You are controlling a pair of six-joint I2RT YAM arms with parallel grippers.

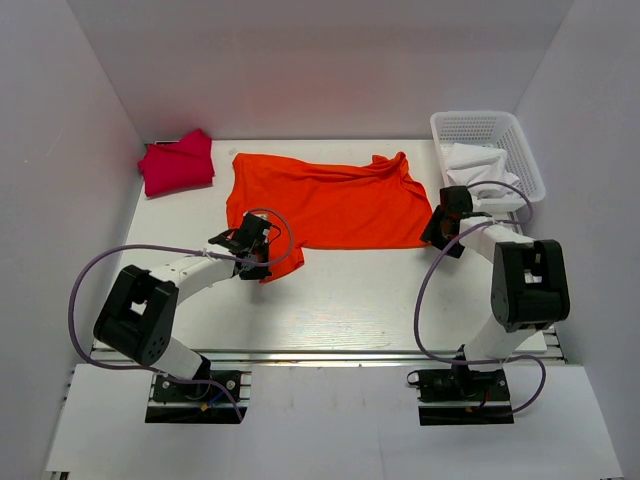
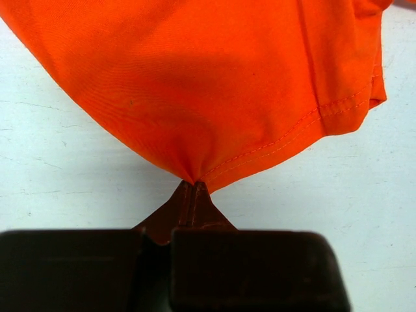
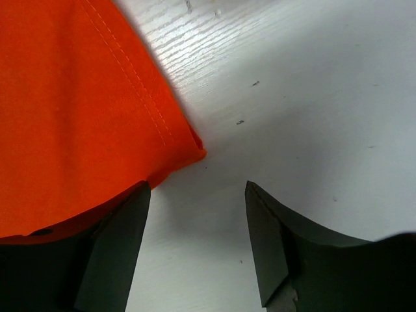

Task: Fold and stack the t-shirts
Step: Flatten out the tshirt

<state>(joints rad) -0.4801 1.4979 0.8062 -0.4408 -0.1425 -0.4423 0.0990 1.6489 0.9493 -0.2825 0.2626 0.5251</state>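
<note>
Clenched dark fingers fill the bottom of the left wrist view: the left gripper (image 2: 194,188) is closed on a pinched point of the orange t-shirt (image 2: 195,78). The cloth is seen fanning out from that pinch, with a stitched hem running down its right side. From the top view, the pinch is placed at the shirt's near left corner, where a small tail of fabric is drawn toward the arm bases.

The orange t-shirt is spread mostly flat on the white surface (image 1: 350,300), its bottom hem end turned toward the right and gathered into wrinkles. At the shirt's near right corner the right gripper (image 3: 196,188) is closing, its fingers still set wide apart; one finger is seen at the hemmed edge of the cloth and the other over bare surface beside it. Whether that finger touches the fabric cannot be told.

Beyond the orange t-shirt's far left corner, apart from it, the crimson-pink t-shirt (image 1: 177,162) is lying in a folded bundle. To the right of the orange t-shirt's bottom hem end a white basket (image 1: 527,150) is placed, with white cloth (image 1: 475,162) inside it.
</note>
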